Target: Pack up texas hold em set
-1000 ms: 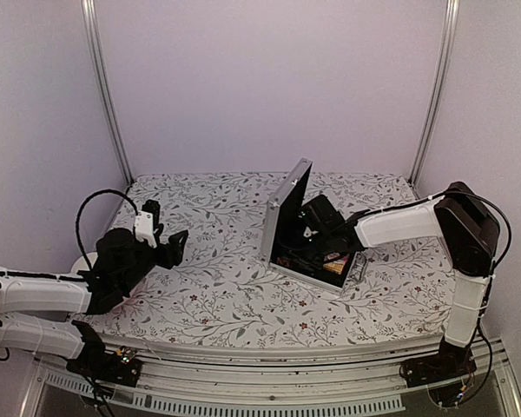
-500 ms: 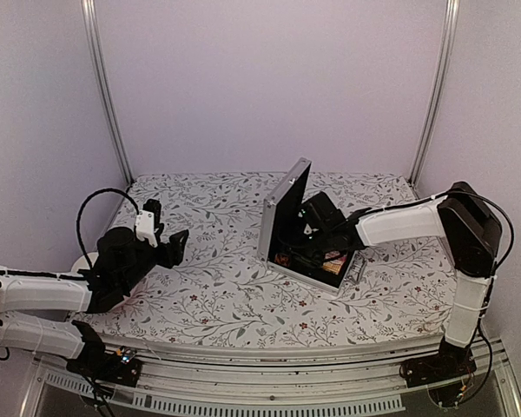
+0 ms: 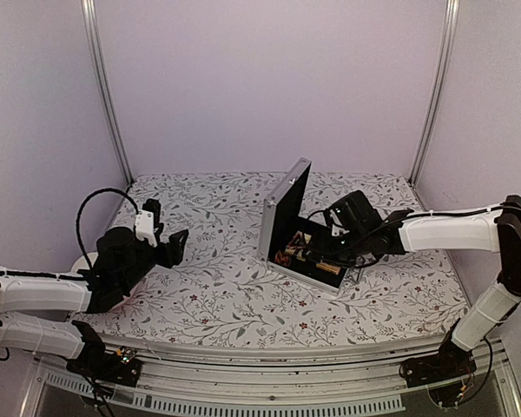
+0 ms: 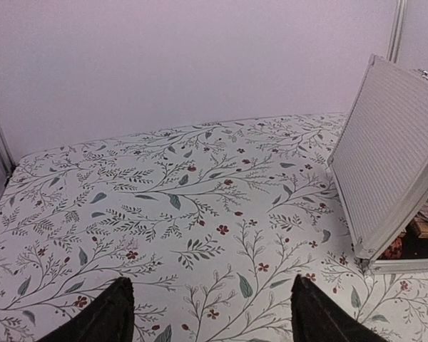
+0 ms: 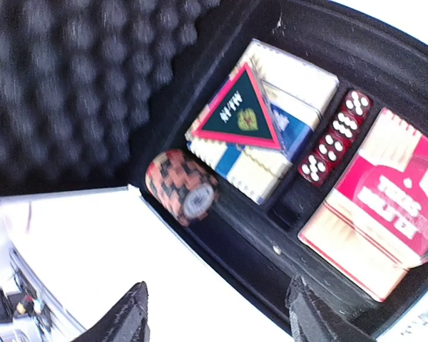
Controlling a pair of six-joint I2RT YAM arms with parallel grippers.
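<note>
The silver aluminium case stands open mid-table, its ribbed lid tilted up over the black-lined base. In the right wrist view the base holds a blue and yellow card pack with a triangular token on it, a stack of red and black chips, red dice and a red card pack. My right gripper is open and empty, just above the case's near edge, and shows in the top view. My left gripper is open and empty, well left of the case.
The lid's ribbed outer face shows at the right of the left wrist view, with floral cloth between it and the left fingers. Metal corner posts and pale walls close the back and sides.
My right gripper has drawn back out of the case toward the right, and has risen. The lid has stayed tilted up. The left arm has not moved.
</note>
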